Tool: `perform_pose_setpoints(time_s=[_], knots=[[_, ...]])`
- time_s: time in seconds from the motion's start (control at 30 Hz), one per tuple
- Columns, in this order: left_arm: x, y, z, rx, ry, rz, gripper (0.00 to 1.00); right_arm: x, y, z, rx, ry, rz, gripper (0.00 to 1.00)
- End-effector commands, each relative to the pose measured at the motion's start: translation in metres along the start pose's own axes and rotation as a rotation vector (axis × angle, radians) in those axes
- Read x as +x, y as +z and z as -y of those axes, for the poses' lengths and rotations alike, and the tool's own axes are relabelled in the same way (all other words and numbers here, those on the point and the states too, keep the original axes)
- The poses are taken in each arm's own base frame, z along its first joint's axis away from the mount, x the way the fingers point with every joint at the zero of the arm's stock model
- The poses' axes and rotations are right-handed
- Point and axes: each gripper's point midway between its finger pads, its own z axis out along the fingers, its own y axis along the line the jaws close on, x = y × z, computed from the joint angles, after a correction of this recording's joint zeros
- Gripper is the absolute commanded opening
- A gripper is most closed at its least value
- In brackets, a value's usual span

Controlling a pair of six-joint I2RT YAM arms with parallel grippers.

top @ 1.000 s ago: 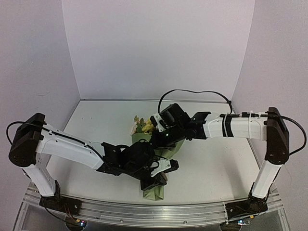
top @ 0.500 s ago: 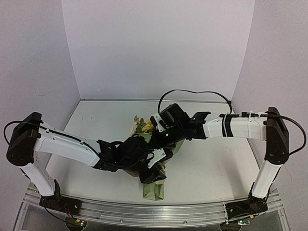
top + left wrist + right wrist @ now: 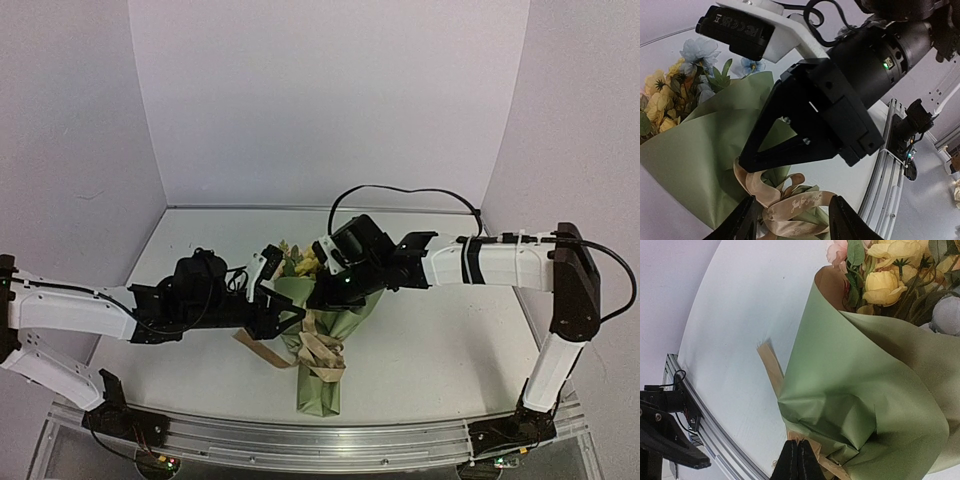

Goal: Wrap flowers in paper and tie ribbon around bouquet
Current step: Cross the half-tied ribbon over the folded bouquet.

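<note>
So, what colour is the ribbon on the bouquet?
Glossy tan-beige ribbon, printed with script lettering; best in the left wrist view.

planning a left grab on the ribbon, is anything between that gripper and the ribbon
Nothing visible does. In the left wrist view the ribbon lies straight ahead of the open left gripper, around the paper. The shut right gripper has its tip close beside the ribbon, so the approach looks tight.

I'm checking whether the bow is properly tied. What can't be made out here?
Knot of the ribbon: left wrist view, cut off by the bottom edge; top view, too small.
Lower stems of the flowers: every view, wrapped inside the paper.
Whether the right gripper pinches paper: right wrist view, tips at the bottom edge.
</note>
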Motion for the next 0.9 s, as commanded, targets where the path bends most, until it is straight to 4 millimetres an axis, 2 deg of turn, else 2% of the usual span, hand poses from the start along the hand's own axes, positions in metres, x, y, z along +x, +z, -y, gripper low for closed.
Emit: perform_pose_setpoints(time_s=[0.0,0.2,0.47,0.73,0.87], knots=[[-0.002,0.009,-0.011,-0.039,-0.067,-0.007,0.52,-0.011,-0.005,-0.013,-0.022,-0.031,0.031,0.0],[0.002,0.02,-0.026,-0.045,-0.116,-0.022,0.54,-0.011,-0.01,-0.016,-0.022,-0.034,0.042,0.0],[0.002,0.043,-0.027,-0.009,-0.131,-0.037,0.52,-0.007,-0.014,-0.028,-0.042,-0.063,0.042,0.0],[0.004,0.052,-0.027,0.019,-0.146,-0.051,0.36,-0.003,-0.016,-0.032,-0.041,-0.076,0.045,0.0],[0.005,0.055,-0.027,0.024,-0.154,-0.051,0.18,-0.003,-0.017,-0.032,-0.039,-0.08,0.05,0.0]])
